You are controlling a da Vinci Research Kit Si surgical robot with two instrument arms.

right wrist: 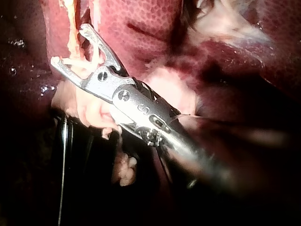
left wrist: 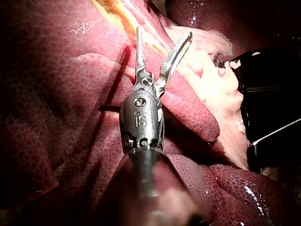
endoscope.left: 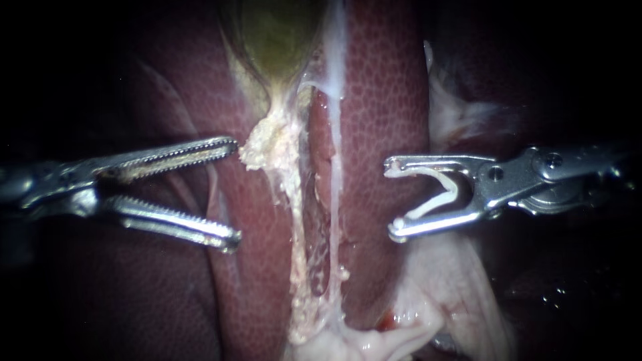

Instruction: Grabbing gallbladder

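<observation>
Left instrument (endoscope.left: pixel 234 192) gapes clear of gallbladder (endoscope.left: pixel 277 33); right instrument (endoscope.left: pixel 392 200) apparently holds clip (endoscope.left: pixel 447 196).

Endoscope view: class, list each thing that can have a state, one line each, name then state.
left instrument with toothed steel jaws: jaws open, holding nothing.
right instrument with smooth steel jaws: jaws open, holding the white V-shaped clip.
white V-shaped clip: legs spread open, seated between the right instrument's jaws, not on any tissue.
greenish gallbladder: not gripped by either instrument.
</observation>
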